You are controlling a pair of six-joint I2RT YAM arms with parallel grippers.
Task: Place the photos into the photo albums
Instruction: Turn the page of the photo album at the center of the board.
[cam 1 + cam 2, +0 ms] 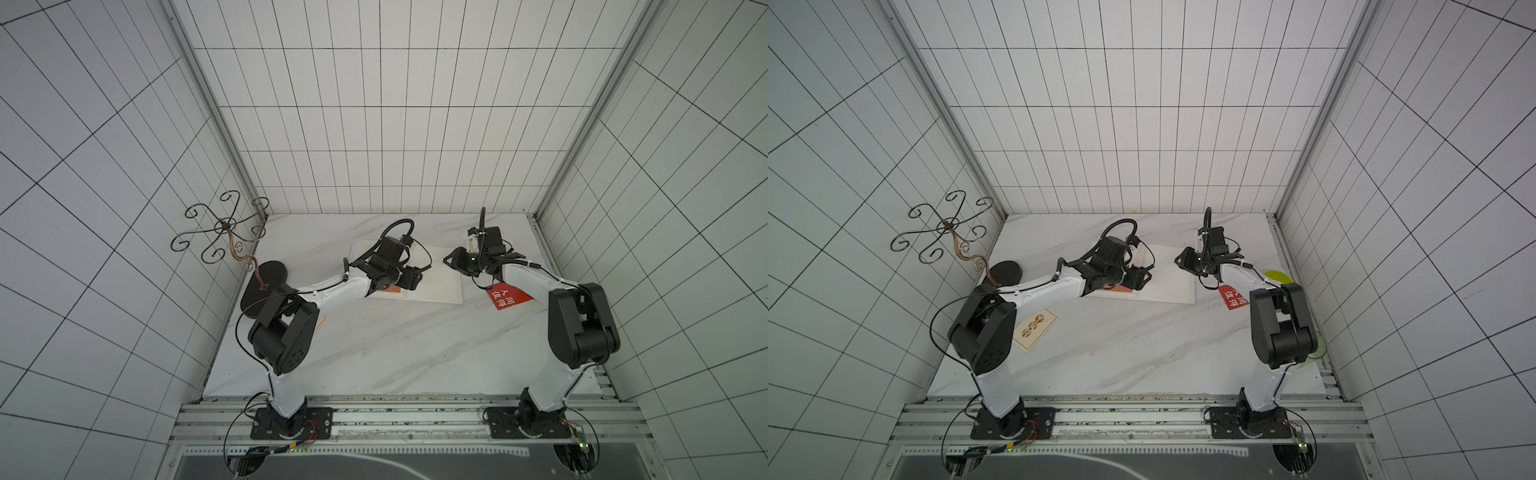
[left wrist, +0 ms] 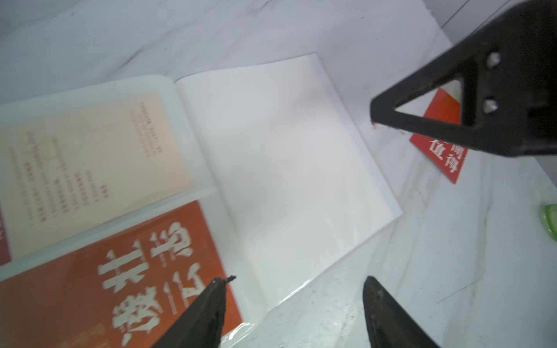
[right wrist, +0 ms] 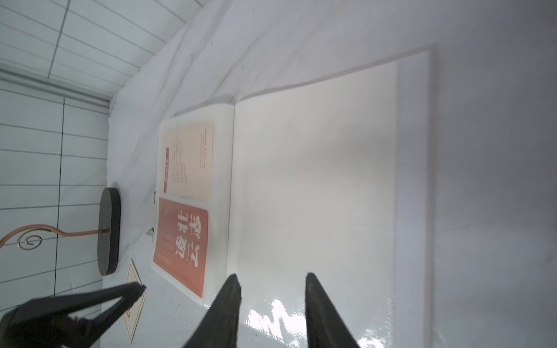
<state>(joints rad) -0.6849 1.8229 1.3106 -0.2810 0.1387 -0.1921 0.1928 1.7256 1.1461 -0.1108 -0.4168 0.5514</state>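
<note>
Open photo album [image 1: 440, 284] flat on tabletop [image 1: 374, 345]; cream photo [image 3: 190, 159], orange photo [image 3: 180, 247] sit on left page, right page blank. Loose red photo [image 1: 508, 298] just off album's right edge, beneath right forearm; right arm nearer. Both empty: left end effector [image 2: 300, 278] wide open, right end effector [image 3: 271, 275] part open.

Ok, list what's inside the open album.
The open album holds a cream card and an orange card on one page; the facing page is blank. Pages underneath are covered, so any cards there can't be seen.

album [image 1: 440, 279] open; red card [image 1: 508, 296] beside (right)
</note>
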